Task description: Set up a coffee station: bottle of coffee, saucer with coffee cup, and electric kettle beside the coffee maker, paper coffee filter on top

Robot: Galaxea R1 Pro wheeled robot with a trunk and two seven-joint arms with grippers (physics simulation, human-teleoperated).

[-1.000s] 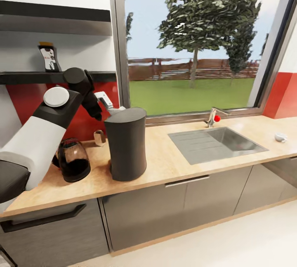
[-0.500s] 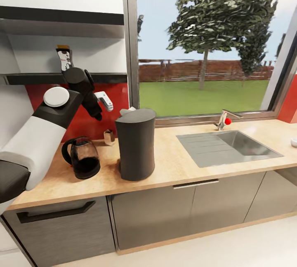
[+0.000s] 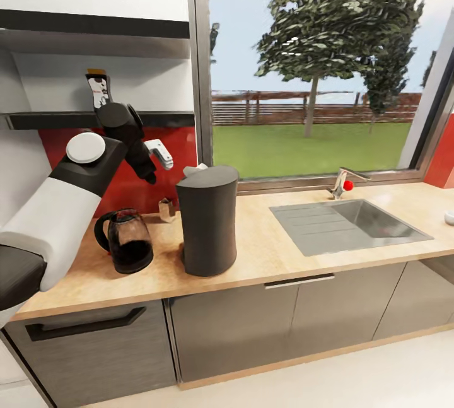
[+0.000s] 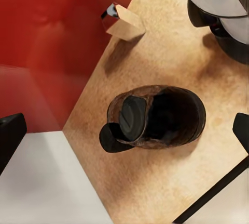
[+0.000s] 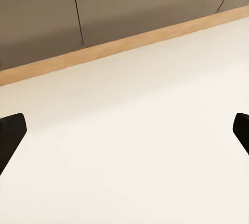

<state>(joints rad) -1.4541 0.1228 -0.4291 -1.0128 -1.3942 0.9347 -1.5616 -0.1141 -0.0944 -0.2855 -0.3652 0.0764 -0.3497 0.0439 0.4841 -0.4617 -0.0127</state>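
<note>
The bottle of coffee (image 3: 98,89) on the kitchen shelf (image 3: 94,119) has an unreadable white label. Both claws — left gripper (image 4: 124,130), right gripper (image 5: 124,130) — gape wide, empty; the electric kettle (image 4: 153,117) lies under the left gripper, at nine o'clock from the coffee maker (image 3: 208,219).

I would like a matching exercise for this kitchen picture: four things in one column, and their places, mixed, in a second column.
Things:
1. bottle of coffee
2. electric kettle
3. paper coffee filter
4. sink

Places:
A. set into the countertop, under the window
B. on the countertop, on the coffee maker's left in the head view
C. on the black wall shelf
D. on top of the coffee maker, at its back edge

Pairs: 1-C, 2-B, 3-D, 4-A
</note>
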